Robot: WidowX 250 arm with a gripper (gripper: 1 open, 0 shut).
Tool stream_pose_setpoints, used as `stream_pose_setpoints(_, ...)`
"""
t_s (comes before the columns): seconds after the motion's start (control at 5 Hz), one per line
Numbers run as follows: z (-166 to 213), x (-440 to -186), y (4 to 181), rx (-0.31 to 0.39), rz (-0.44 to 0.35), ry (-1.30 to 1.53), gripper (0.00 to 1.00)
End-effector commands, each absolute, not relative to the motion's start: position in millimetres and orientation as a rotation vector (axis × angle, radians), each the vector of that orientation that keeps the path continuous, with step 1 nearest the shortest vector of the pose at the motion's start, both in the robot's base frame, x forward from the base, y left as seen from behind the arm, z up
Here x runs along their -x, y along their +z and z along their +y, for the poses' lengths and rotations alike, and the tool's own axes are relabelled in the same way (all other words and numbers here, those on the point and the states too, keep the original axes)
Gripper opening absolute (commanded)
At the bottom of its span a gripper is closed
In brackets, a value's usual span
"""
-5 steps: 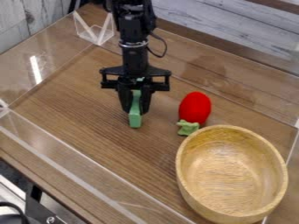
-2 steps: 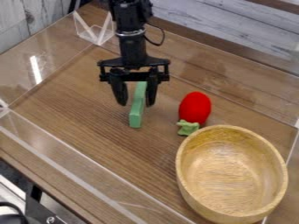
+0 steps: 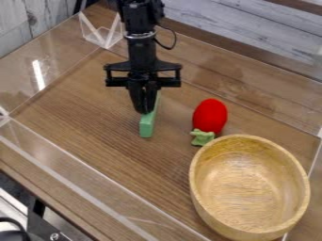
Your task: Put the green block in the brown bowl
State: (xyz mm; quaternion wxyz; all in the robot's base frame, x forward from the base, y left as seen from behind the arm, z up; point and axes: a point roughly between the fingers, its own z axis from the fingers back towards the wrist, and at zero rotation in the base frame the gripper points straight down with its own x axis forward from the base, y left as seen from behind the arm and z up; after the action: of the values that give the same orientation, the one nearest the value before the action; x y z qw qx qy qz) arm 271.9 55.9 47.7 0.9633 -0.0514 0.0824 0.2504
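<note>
1 black hand [image 3: 146,102] points down over the bench [image 3: 88,141], its fingertips shut together, raised above the far part of the green block [image 3: 147,126]. The hand looks drawn in rather than spread wide, and it neither has hold of the block nor surrounds it. The block's near end sticks out from beneath the hand toward me, pale green against the brown wood, with its long side running roughly away from me. Its far part is largely hidden behind the dark fingers.

Behind the hand, the black arm [image 3: 141,36] comes in from the far side of the bench, with a thin cable [image 3: 172,38] curving out beside it.

Over to my right of the block, and apart from it, is 1 red strawberry toy [image 3: 210,116], its green leaves [image 3: 202,137] on the end nearer me. Farther out, nearer me and to the right, sits the brown bowl [image 3: 208,205], big and round with a thick rim. The block is outside it, well apart, on the bench side under the hand.
</note>
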Motion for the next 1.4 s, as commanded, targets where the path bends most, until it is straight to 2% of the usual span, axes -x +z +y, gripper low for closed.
stream_pose_setpoints(0.0, 54, -275, 58.1, 0.094, 0.135, 0.506, 1.0)
stream_pose_setpoints(0.2, 50, -276, 54.2, 0.088, 0.143, 0.503, 0.0)
stream_pose_setpoints(0.4, 48, -276, 50.1, 0.084, 0.15, 0.501, 0.0)
stream_pose_setpoints(0.8, 50, -290, 99.0, 0.151, 0.113, 0.417, 0.0)
stream_pose_setpoints(1.0, 53, -296, 109.9, 0.171, 0.107, 0.399, 0.0)
stream_pose_setpoints(1.2, 56, -296, 104.0, 0.167, 0.115, 0.393, 0.0)
